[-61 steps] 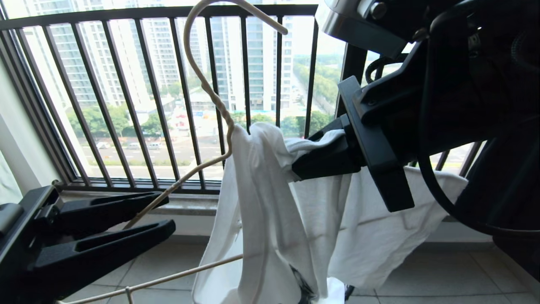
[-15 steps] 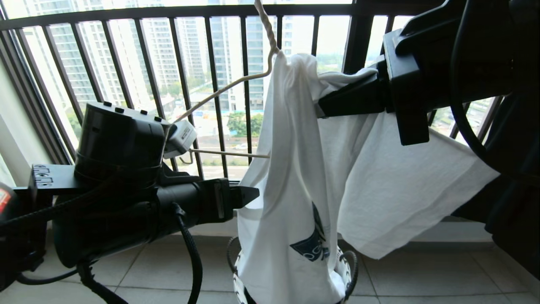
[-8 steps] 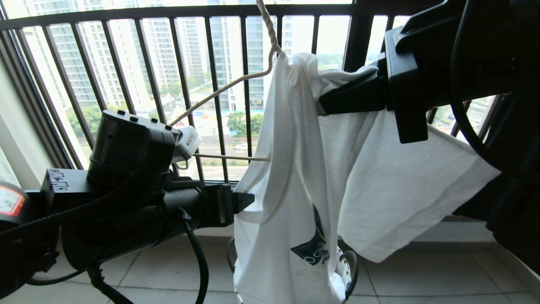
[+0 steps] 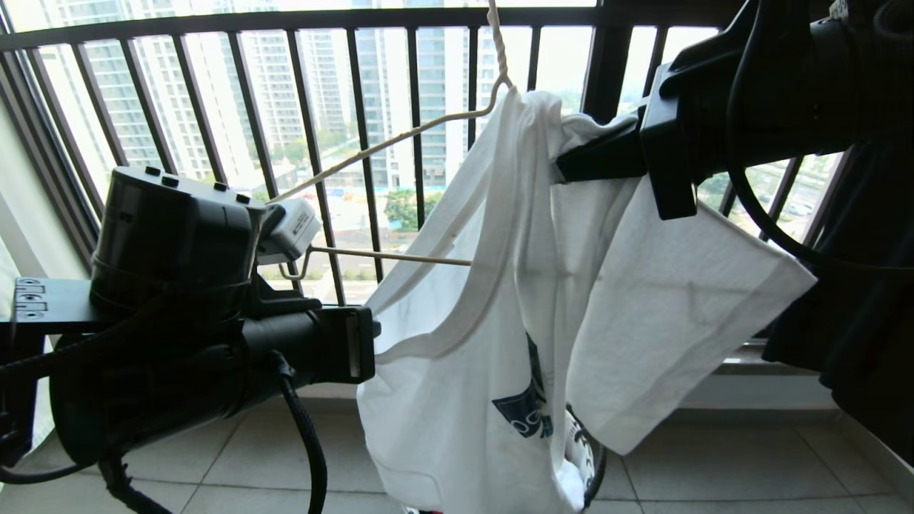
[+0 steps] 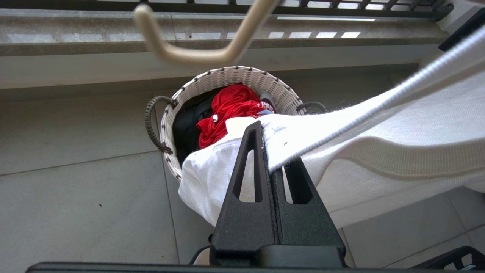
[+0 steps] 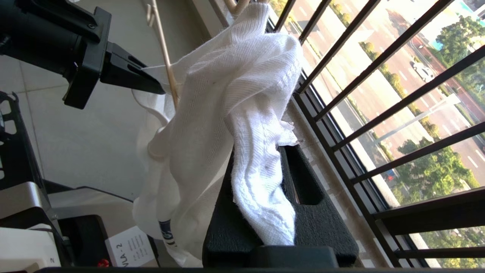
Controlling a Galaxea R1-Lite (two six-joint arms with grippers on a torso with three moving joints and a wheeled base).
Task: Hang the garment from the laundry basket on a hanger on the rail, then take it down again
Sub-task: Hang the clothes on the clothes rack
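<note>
The garment (image 4: 493, 335), a white T-shirt with a dark blue graphic, hangs bunched from the neck of the cream hanger (image 4: 389, 139). My right gripper (image 4: 564, 168) is shut on its upper fabric, which drapes over the fingers (image 6: 299, 182) in the right wrist view. From the left, my left gripper (image 4: 375, 330) is shut on a ribbed edge of the garment (image 5: 379, 125), just below the hanger's lower rod (image 4: 385, 255). The laundry basket (image 5: 227, 74) stands on the floor under the shirt. The rail is out of view.
A red garment (image 5: 227, 113) and dark cloth lie in the basket. Black window bars (image 4: 364, 143) and a stone sill (image 5: 75, 41) stand close behind the hanger. Grey floor tiles (image 4: 714, 464) lie below. The hanger's upturned end hook (image 5: 189, 55) hangs over the left gripper.
My left gripper has shut on the garment's edge and drawn it out to the left. The hanger's neck and my right gripper with the shirt have shifted to the right.
</note>
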